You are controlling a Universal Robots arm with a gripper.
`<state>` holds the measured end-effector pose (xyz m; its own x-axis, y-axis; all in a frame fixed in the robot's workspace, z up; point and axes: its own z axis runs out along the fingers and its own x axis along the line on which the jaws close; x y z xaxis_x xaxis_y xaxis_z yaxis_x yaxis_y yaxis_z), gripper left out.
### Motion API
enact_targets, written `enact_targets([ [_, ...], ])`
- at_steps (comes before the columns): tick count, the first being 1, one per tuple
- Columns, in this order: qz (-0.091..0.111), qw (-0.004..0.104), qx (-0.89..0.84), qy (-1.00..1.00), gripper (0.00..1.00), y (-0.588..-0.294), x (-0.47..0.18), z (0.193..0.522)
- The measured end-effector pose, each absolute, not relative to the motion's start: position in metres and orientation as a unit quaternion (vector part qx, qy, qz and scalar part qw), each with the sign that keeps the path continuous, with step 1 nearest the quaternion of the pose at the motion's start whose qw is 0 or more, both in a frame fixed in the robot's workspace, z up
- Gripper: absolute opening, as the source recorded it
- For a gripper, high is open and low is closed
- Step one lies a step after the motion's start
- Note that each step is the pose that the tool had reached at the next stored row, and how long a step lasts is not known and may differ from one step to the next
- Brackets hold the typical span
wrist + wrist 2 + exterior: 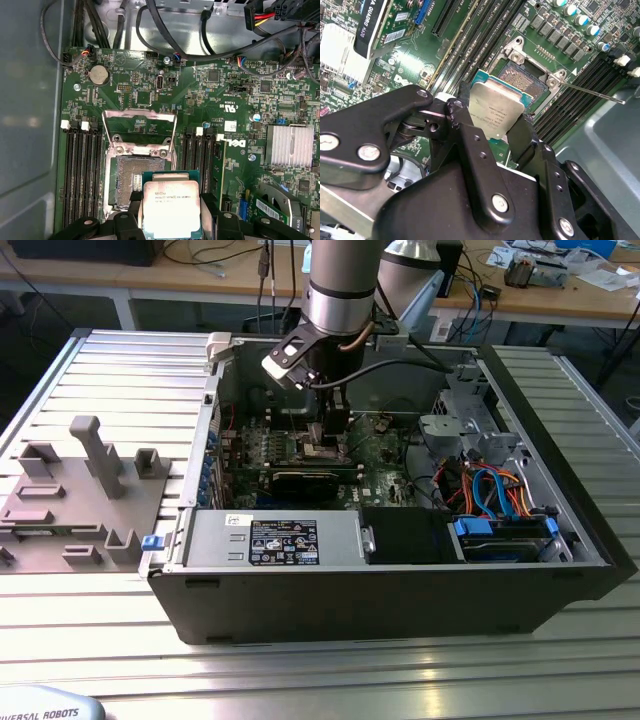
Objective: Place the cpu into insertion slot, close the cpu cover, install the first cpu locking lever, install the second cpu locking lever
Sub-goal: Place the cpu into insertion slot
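Gripper (492,120) is clamped on the cpu (171,210) by its edges, holding it partly over the insertion slot (130,180), not seated. The cpu cover (140,114) is flipped up open at one edge of the slot.

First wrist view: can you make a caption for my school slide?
The gripper holds the cpu close to the open insertion slot, with the cpu cover flipped up.

Metal, lacquer and matt black inside an opened computer case (400,592).
Satin silvery metal lid on the cpu (171,207), green laminate at its edge; matt black hand (492,120) around it; beside the cpu, dark grainy insertion slot (131,182), bright bare-metal cpu cover (140,117), glossy green circuit board (200,100); ribbed dull aluminium worktop (120,370).
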<state>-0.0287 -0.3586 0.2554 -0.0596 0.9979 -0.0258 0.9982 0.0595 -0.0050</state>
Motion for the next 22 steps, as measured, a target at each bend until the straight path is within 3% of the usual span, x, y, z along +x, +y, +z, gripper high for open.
enact_targets([
  [22,-0.011,0.008,0.693,0.721,0.54,-0.3586,-0.0287,0.2549],
])
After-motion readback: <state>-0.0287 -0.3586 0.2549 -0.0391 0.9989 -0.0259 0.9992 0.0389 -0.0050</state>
